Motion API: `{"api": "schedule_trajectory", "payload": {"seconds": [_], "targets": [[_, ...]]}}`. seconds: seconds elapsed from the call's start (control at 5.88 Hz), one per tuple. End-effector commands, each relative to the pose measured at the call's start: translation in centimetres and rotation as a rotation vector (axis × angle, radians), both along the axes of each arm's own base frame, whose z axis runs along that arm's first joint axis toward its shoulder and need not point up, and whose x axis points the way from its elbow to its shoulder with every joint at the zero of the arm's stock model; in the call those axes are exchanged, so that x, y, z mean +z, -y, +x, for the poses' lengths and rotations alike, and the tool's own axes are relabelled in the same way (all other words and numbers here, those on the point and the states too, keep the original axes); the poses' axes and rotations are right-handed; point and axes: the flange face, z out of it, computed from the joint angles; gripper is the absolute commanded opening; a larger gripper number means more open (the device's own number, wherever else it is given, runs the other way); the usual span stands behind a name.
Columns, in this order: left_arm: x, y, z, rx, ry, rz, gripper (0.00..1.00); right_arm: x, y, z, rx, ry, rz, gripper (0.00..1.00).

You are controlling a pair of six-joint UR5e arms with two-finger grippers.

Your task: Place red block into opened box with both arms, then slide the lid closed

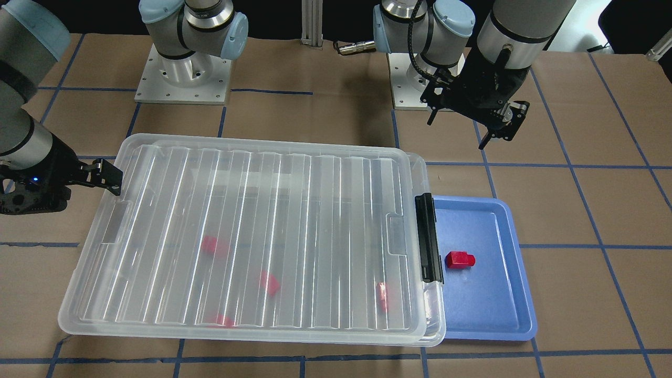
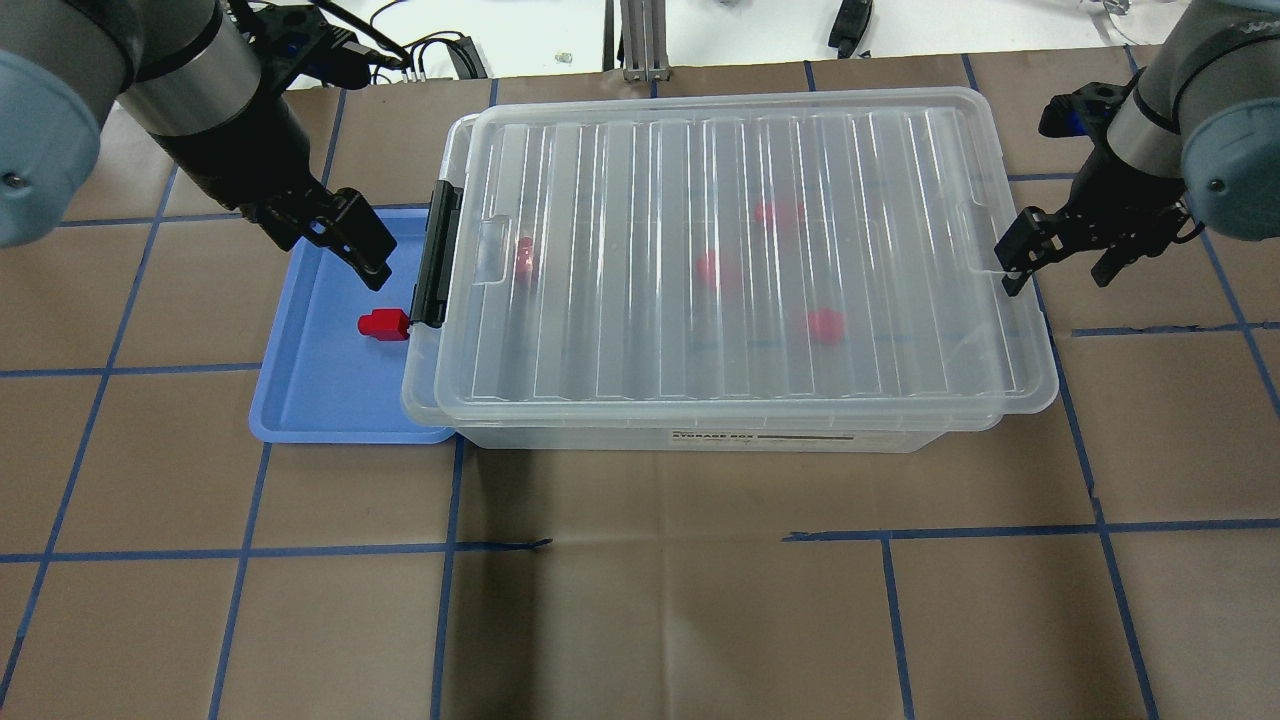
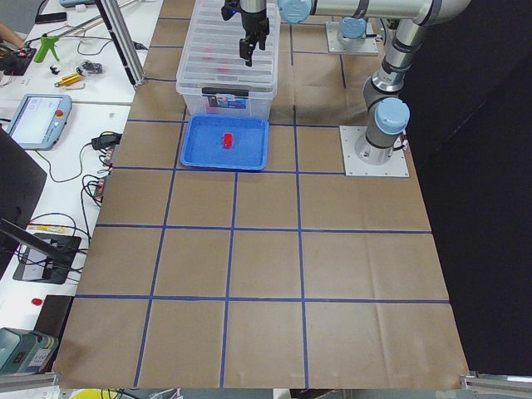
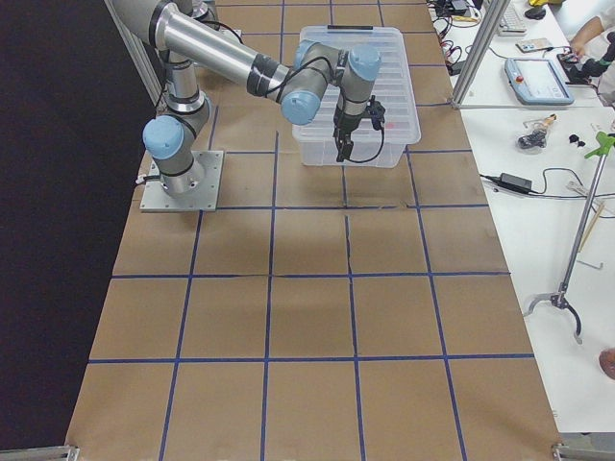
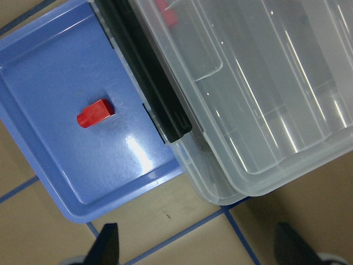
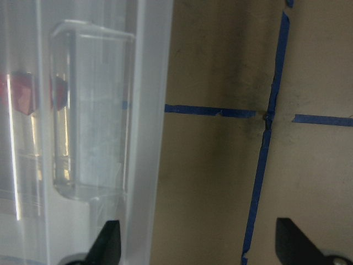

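The ribbed clear lid lies over the clear box and covers nearly all of it. A narrow strip shows at the end with the black latch bar. Several red blocks show blurred through the lid. One red block lies in the blue tray, also in the left wrist view. My left gripper hangs open and empty above the tray's far part. My right gripper is open at the lid's other short end, one finger over the lid's rim.
The blue tray butts against the box's latch end. Brown paper with blue tape lines covers the table. Both arm bases stand behind the box. Benches with cables and tools line the table's side opposite the arm bases.
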Motion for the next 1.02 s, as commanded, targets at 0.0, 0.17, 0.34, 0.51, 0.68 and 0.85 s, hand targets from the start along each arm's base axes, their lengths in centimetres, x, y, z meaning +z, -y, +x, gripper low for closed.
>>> {"api": "schedule_trajectory", "payload": {"seconds": [0.0,0.17,0.34,0.51,0.68,0.85], "targets": [[-0.8,1.0,2.3,-0.354,-0.017,0.009,0.98,-0.4,0.5,-2.3,0.034,0.001,-0.001,1.0],[-1.2,1.5,3.4,-0.559,-0.028,0.014,0.98,-0.4,0.4,-3.8,0.033,0.0,0.0,1.0],[-1.8,1.9,3.9,-0.754,-0.022,0.03,0.98,0.0,0.1,-6.4,0.015,-0.032,0.006,1.0],[-2.1,2.7,5.0,-0.863,0.014,0.027,0.98,0.8,0.1,-8.3,0.024,-0.04,-0.006,1.0],[-3.6,3.8,7.8,-0.965,-0.02,0.039,0.98,1.3,0.0,-9.7,0.022,-0.065,-0.004,1.0],[-5.6,5.4,10.8,-0.963,-0.022,0.038,0.98,1.6,-0.4,-11.9,0.04,-0.071,-0.004,1.0]]}}
